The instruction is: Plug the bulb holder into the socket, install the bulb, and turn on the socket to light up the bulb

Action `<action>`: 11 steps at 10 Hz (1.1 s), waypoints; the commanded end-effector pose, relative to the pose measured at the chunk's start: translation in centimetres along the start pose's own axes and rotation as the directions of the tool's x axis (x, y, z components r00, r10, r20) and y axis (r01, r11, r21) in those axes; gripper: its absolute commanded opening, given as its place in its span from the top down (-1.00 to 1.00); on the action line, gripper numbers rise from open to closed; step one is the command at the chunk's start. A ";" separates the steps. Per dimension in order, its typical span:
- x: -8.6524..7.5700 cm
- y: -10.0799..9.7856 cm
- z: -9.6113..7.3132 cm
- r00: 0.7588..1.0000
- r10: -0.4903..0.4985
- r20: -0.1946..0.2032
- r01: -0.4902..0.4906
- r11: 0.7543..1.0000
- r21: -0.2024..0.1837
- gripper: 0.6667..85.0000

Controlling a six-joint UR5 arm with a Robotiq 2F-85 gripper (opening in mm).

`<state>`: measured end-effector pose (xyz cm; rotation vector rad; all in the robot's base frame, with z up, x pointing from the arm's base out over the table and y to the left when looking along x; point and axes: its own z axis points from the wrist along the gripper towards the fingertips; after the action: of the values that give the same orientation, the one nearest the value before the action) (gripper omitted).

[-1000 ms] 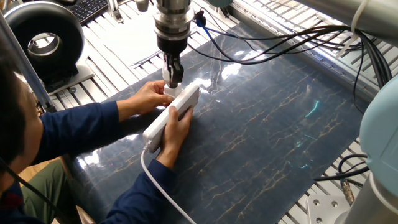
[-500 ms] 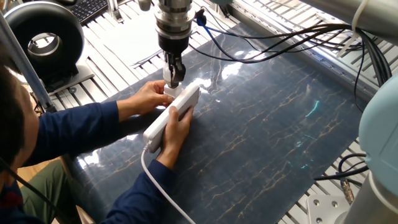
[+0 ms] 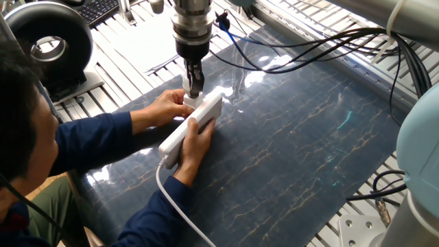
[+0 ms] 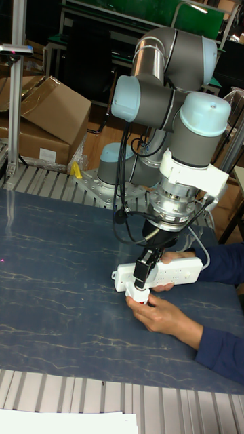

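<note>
The socket (image 3: 195, 125) (image 4: 168, 270) is tilted above the dark mat, held by a person's hands (image 3: 194, 143). My gripper (image 3: 195, 89) (image 4: 141, 277) points straight down at the socket's far end. It is shut on the white bulb, above the small white bulb holder (image 3: 188, 101) (image 4: 137, 294), which sits against the side of that end. The person's other hand (image 3: 161, 108) (image 4: 161, 313) cups the holder from below. The socket's white cable (image 3: 171, 199) runs toward the front edge. The bulb is partly in view.
A person in a blue sleeve (image 3: 89, 140) leans in from the left. A black round device (image 3: 48, 44) stands at the back left. Blue and black cables (image 3: 274, 51) cross the back of the mat. Cardboard boxes (image 4: 47, 115) sit behind the table.
The gripper and the socket's far end have shifted very slightly to the right. The person's head has leaned further into the picture.
</note>
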<state>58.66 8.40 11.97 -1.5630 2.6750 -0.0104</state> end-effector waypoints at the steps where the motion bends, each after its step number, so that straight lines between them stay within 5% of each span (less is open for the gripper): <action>1: -0.5 1.1 0.2 0.994 0.112 0.014 -0.111 0.993 -0.035 0.99; 6: -0.7 2.3 0.4 0.959 0.282 0.014 -0.280 0.956 -0.090 0.99; 11: -1.0 3.7 0.3 0.853 0.521 -0.034 -0.519 0.839 -0.161 0.99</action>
<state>56.28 10.59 11.40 -0.9826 2.9870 0.1793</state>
